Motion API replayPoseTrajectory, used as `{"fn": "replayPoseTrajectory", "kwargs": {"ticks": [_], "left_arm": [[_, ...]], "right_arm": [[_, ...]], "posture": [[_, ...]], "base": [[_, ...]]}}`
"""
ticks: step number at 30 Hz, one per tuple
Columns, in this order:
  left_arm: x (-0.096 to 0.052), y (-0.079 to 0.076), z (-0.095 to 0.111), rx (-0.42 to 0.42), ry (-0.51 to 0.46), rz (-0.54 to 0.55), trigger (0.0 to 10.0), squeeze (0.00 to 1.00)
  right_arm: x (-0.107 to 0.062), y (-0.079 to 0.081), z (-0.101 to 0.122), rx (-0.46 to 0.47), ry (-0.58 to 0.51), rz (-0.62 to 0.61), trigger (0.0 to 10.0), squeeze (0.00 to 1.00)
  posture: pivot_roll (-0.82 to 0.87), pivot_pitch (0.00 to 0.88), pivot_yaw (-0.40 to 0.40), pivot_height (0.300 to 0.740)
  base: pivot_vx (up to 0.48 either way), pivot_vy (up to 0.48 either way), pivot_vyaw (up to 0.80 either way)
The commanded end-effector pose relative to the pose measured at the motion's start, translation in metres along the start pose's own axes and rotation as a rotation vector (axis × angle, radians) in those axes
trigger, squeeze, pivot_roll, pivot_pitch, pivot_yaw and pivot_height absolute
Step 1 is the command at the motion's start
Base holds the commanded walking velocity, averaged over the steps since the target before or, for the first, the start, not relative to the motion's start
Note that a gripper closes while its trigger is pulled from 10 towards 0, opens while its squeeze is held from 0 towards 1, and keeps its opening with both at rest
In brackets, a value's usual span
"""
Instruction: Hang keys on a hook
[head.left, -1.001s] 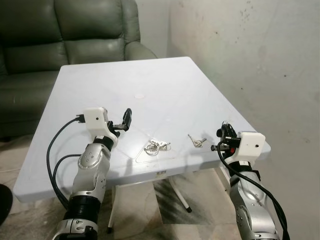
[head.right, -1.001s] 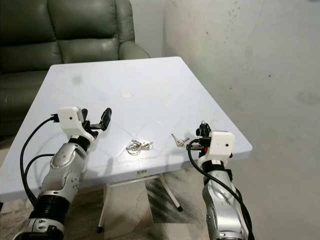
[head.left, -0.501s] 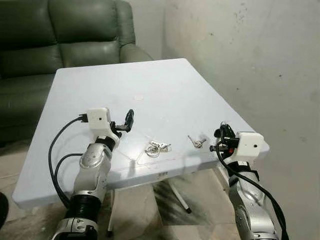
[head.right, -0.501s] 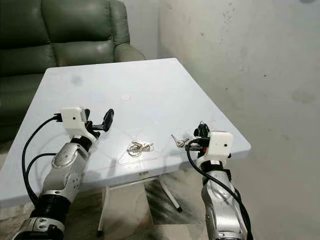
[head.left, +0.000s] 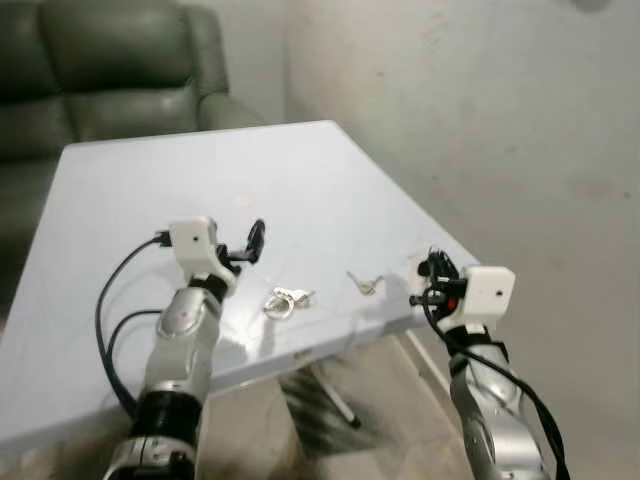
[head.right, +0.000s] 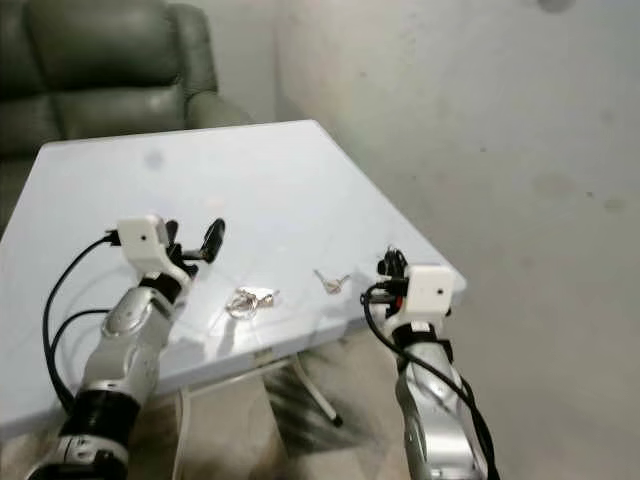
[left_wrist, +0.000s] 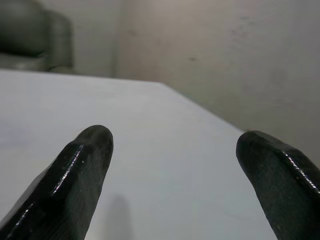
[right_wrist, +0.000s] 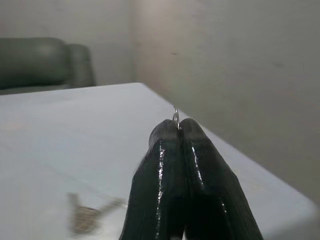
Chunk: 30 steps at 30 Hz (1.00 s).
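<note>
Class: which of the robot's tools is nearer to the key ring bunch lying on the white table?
Left. The left tool hovers open just beyond and left of the key ring bunch. The right tool is farther right, past the pair of keys.

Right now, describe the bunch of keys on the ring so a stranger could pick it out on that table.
Start at the white table in front of the green sofa and go to its near edge, between the two arms. The bunch of keys lies there, close to the left gripper. Its big round ring sets it apart from the pair of keys lying nearer the right gripper.
</note>
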<state>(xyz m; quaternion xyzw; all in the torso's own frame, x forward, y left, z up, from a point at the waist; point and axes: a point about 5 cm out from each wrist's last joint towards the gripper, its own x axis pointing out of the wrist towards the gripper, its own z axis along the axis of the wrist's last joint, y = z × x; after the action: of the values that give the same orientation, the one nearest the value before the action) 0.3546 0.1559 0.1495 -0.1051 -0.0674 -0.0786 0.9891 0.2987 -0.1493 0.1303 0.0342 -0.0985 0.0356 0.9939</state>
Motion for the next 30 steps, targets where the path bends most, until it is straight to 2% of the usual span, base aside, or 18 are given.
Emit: {"fn": "replayPoseTrajectory", "kwargs": {"ticks": [1,30], "left_arm": [[0.0021,-0.0101,-0.0029,-0.01,0.015,-0.024,10.0,0.0],[0.0018,-0.0126,-0.0074,0.011,0.049,-0.021,10.0,0.0]], "right_arm": [[-0.0017,-0.0075,0.0036,-0.009,-0.008,-0.02,10.0,0.0],[-0.0001,-0.0072,0.0055,0.0,-0.005,-0.031,10.0,0.0]], "posture": [[-0.06,0.0,0.008,0.74],[-0.05,0.0,0.006,0.74]], "base": [[0.0,0.0,-0.77],[0.0,0.0,-0.77]]}}
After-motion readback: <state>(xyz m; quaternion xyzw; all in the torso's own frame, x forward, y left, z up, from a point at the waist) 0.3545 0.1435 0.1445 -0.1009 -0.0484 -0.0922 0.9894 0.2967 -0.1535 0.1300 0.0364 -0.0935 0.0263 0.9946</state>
